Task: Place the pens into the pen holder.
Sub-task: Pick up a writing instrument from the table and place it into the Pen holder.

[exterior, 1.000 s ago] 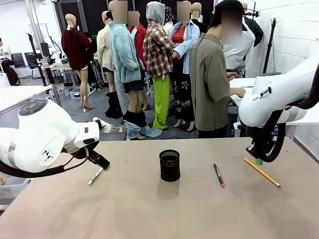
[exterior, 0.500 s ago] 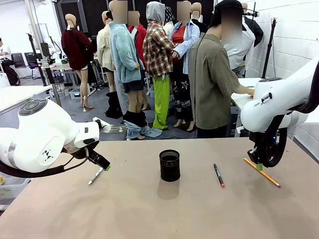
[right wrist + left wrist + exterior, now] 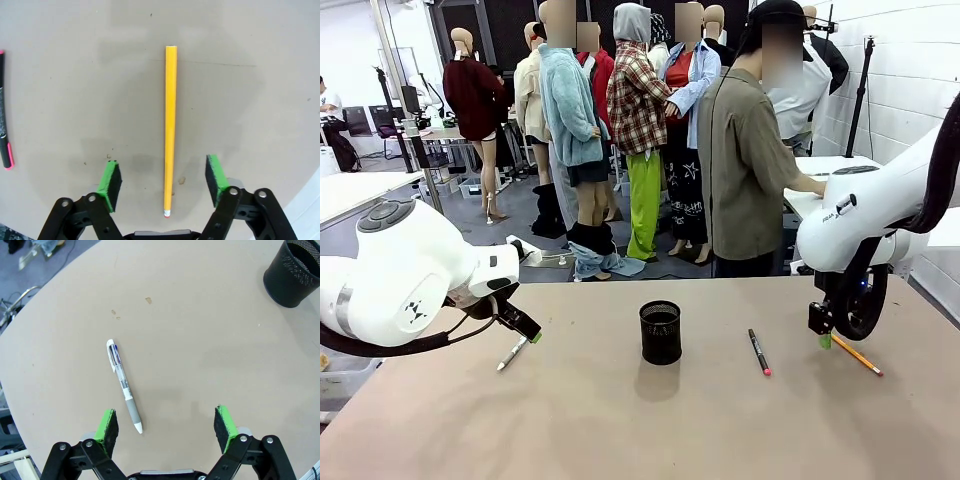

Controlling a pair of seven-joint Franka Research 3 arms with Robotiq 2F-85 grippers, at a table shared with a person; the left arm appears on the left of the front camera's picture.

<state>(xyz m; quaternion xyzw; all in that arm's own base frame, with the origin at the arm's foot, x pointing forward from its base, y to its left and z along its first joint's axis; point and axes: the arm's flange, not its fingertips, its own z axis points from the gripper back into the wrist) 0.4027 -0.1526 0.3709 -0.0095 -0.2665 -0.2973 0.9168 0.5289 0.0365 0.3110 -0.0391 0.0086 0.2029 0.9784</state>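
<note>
Three pens lie flat on the table (image 3: 570, 430), none in the holder (image 3: 661, 332): an orange pen (image 3: 170, 130), a black pen (image 3: 759, 351) and a white pen (image 3: 124, 385). The right gripper (image 3: 163, 172) stands open low over the orange pen, a pad on each side of it. For a sound grip it should probably sink until the pads nearly touch the table, keep the pen centred, then close squarely across it. The left gripper (image 3: 167, 422) hangs open above the white pen.

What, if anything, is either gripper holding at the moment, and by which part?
Nothing is held. The right gripper stands open astride the orange pen, not touching it; the left gripper hangs open by the white pen.
</note>
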